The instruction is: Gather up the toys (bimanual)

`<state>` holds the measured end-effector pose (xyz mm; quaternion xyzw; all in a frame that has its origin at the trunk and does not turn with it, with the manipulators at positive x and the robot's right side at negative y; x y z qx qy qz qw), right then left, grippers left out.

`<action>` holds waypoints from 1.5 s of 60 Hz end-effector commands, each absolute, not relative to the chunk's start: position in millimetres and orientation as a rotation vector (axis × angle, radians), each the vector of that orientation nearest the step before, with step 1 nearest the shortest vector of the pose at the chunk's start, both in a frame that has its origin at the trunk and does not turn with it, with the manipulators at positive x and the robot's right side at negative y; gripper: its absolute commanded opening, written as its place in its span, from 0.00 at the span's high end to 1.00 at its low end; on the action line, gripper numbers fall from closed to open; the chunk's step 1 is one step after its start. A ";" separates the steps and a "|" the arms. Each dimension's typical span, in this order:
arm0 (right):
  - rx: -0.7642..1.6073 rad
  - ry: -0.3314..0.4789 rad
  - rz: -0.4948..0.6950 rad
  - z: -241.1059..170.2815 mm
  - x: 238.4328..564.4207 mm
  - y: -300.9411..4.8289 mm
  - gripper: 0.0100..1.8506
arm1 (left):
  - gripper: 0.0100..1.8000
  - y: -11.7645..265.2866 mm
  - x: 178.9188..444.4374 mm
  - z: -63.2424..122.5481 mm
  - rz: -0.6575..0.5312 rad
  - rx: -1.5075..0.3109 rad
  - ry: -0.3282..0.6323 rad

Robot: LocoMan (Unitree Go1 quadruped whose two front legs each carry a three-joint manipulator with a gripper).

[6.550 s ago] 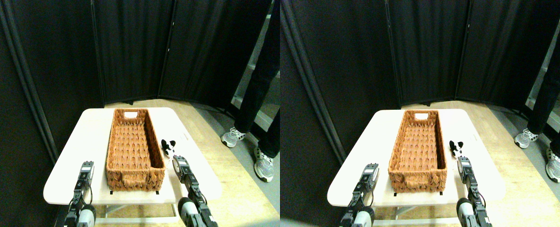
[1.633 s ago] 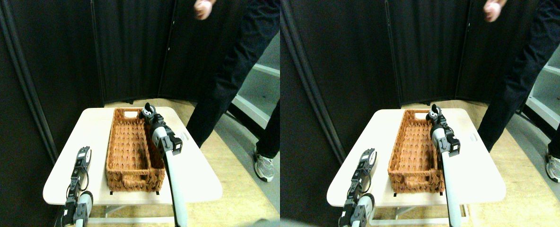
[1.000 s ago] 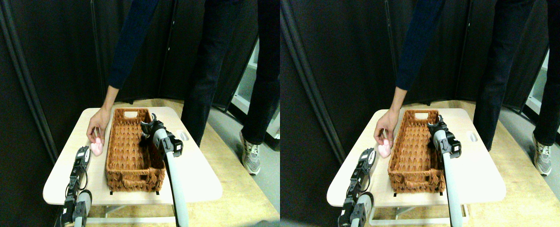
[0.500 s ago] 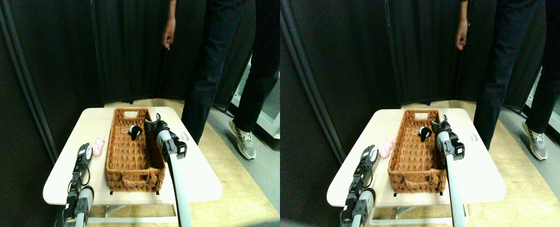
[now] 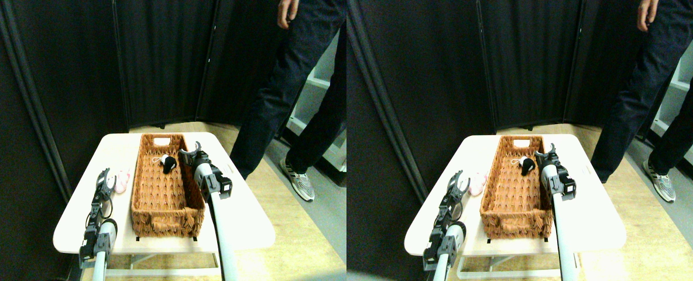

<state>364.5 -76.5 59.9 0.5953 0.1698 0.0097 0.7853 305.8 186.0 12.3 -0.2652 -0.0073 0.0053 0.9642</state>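
Stereo pair view: my right gripper (image 5: 191, 148) is released above the black-and-white toy (image 5: 168, 163) in the basket (image 5: 165, 218). My left gripper (image 5: 106, 177), jaws spread, must next close on the pink toy (image 5: 122, 181).

Small soft toy (image 5: 168, 163) was black-and-white; second small soft toy (image 5: 122, 180) pale pink; long woven wicker basket (image 5: 165, 212) orange-brown; rounded table (image 5: 243, 221) cream.

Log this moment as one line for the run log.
right gripper: open, over basket | black-and-white toy: in basket | left gripper: open, beside pink toy on table
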 end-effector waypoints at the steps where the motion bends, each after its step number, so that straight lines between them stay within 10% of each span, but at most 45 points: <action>1: 1.298 0.328 0.022 62.2 368.6 -78.3 0.70 | 0.90 186.2 313.4 23.6 -0.023 -0.571 -0.017; 20: 1.300 0.320 0.004 60.2 372.7 -80.3 0.69 | 0.96 196.6 326.3 22.5 -0.008 -0.727 0.140; 39: 1.292 0.327 -0.009 58.0 376.8 -78.1 0.69 | 0.79 186.2 319.9 22.6 -0.062 -0.952 0.255; 90: 1.255 0.330 -0.027 56.5 373.7 -70.5 0.69 | 0.74 159.7 313.9 16.5 -0.121 -1.160 0.232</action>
